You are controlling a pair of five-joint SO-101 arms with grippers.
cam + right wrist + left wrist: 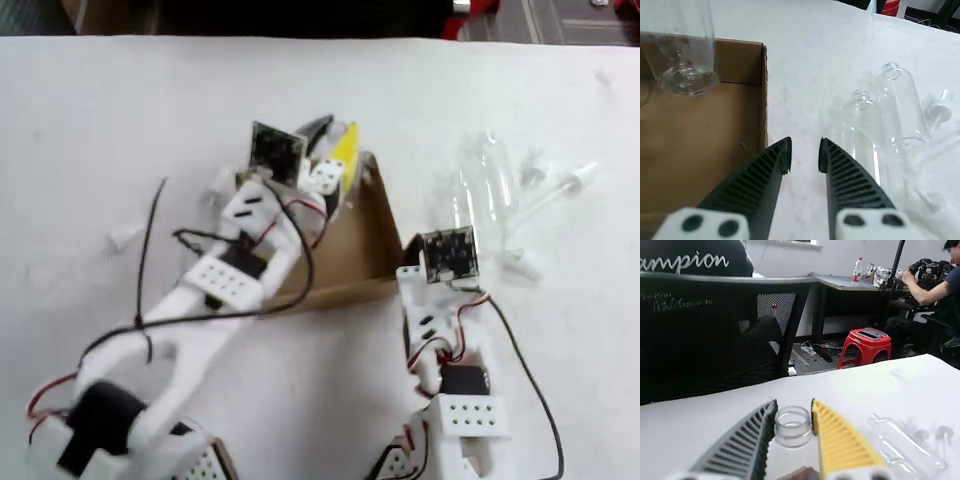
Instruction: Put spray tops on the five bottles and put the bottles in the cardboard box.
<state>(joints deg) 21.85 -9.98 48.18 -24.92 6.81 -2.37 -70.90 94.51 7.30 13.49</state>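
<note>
My left gripper (793, 406), with one grey and one yellow finger, is shut on the open neck of a clear bottle (792, 427) that has no spray top. The high view shows this gripper (335, 155) above the far end of the cardboard box (350, 250). In the right wrist view the held bottle (682, 50) hangs upright, its base low over the box floor (700, 150). My right gripper (804, 150) is open and holds nothing, just outside the box wall. Two topless clear bottles (900, 100) (860, 120) lie on the table beyond it, a white spray top (940, 110) beside them.
White spray tops (570, 185) (520, 262) lie loose on the white table (300, 80) to the right of the lying bottles (480, 185). Black cables trail from both arms. A dark chair (715, 330) stands past the table's far edge.
</note>
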